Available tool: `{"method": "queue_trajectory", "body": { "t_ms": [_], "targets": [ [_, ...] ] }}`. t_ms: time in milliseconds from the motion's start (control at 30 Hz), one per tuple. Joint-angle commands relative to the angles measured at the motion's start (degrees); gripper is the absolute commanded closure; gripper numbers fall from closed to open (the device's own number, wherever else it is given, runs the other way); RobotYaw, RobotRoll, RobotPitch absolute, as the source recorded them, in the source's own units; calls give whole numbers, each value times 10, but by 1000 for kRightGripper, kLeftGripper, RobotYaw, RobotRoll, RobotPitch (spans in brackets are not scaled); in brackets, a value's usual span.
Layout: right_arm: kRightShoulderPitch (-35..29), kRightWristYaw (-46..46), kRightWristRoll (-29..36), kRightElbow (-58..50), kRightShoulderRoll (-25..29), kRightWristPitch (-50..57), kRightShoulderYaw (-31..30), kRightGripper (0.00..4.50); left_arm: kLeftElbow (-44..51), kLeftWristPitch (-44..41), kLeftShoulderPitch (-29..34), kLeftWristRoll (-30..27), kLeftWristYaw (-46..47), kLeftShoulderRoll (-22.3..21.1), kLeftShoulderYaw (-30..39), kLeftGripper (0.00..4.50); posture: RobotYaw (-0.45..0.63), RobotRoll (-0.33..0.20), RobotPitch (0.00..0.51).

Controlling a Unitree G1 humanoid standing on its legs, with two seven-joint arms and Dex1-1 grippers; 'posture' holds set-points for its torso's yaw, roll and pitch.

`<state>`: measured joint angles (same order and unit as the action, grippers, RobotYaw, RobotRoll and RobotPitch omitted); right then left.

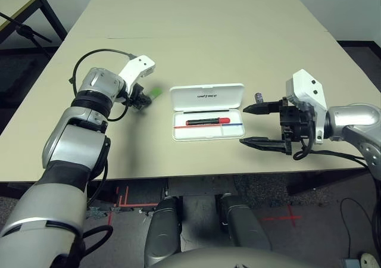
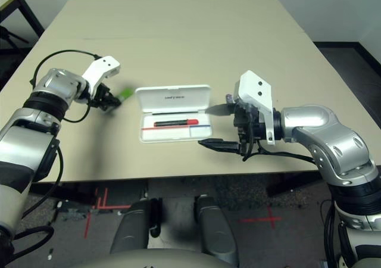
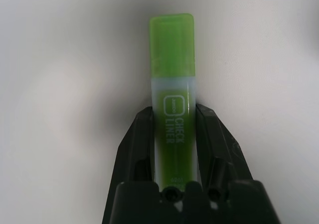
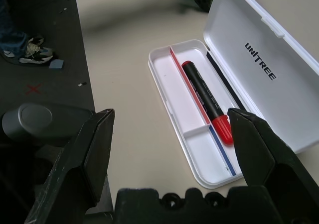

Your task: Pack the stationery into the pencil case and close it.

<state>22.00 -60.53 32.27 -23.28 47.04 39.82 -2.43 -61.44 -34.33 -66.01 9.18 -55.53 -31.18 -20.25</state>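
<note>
Two claws flank the open white case (image 1: 207, 112) on the tan table (image 1: 196, 30): the right claw (image 1: 259, 125), spread wide and empty, sits just beside it. The red marker (image 1: 207, 121) lies in its tray; a tiny dark block (image 1: 259, 96) stands just beyond the right claw's upper finger. The left claw (image 3: 173, 129) pinches the green stick (image 3: 172, 84), well apart from the case.

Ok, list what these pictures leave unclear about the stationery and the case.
- Green stick: its rear end is hidden between the left gripper's fingers in the left wrist view.
- Small dark block: too small in the eye views to tell its shape.
- Pencil case: the lid's far end is cut off by the right wrist view's edge.
</note>
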Motion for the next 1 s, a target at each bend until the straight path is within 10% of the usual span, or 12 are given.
{"method": "queue_trajectory", "body": {
  "t_ms": [33, 267, 700, 1000],
  "targets": [
    [7, -3, -6, 5, -3, -7, -13, 0, 2, 4, 8, 23, -3, -13, -5, 3438, -44, 0, 138],
    [17, -7, -9, 10, -6, -10, -22, 0, 87, 23, 48, 31, -43, -76, -5, 3438, -30, 0, 141],
    [34, -18, -17, 26, -9, -17, -39, 0, 580, 38, 321, -83, -222, -258, 60, 3438, -4, 0, 150],
    [31, -36, -26, 38, -4, -31, -49, 0, 742, -13, 330, -133, -251, -272, 56, 3438, 10, 0, 158]
  ]
}}
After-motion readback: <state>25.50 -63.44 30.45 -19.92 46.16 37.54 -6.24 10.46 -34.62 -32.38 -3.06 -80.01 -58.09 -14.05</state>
